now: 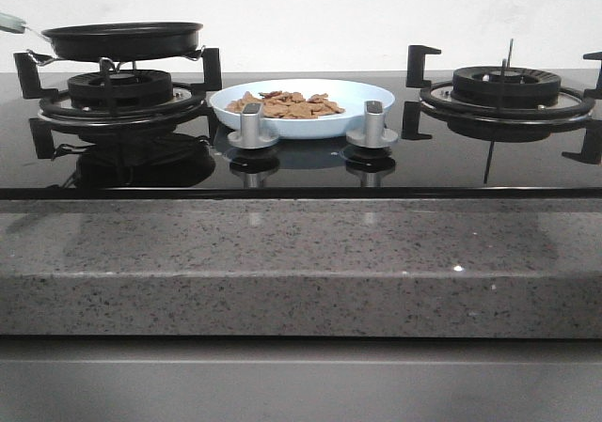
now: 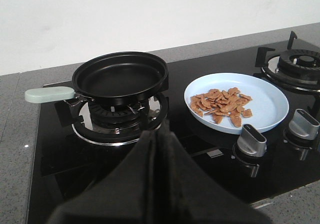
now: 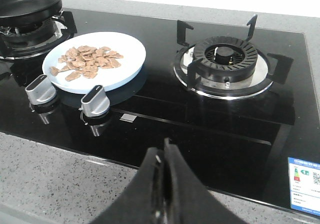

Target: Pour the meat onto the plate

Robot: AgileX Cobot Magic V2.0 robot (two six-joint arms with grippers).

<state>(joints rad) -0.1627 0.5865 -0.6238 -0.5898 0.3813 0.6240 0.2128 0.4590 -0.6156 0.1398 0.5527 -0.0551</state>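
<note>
1. Front view: the meat [image 1: 286, 105] lies heaped on the pale-blue plate [image 1: 376, 114], which sits on the black glass hob [image 1: 301, 164] between the two burners, just behind the two silver knobs [image 1: 252, 126]. The black frying pan [image 1: 122, 39] rests level on the left burner's pan support [image 1: 122, 88], its pale-green handle [image 1: 11, 22] pointing left. No arm shows here. Judged from this, the pour looks done; what remains is to leave everything undisturbed.

2. Left wrist view: the pan [image 2: 121, 76] looks empty, with a bare, dark interior. The meat [image 2: 221, 104] sits on the half of the plate [image 2: 270, 102] nearer the pan, with no pieces seen on the glass. The left gripper [image 2: 156, 134] has its fingers pressed together with nothing between them, near the pan's burner but clear of the handle [image 2: 49, 94].

3. Right wrist view: the right gripper [image 3: 165, 151] is likewise closed and empty, hanging over the hob's front edge, well apart from the plate [image 3: 130, 59] and the right burner [image 3: 225, 59]. The meat [image 3: 89, 62] is spread across the plate's middle.

4. To finish well: any withdrawal should go up and back, away from the knobs, the plate rim and the protruding handle, since a nudge could tip the pan or scatter pieces.
</note>
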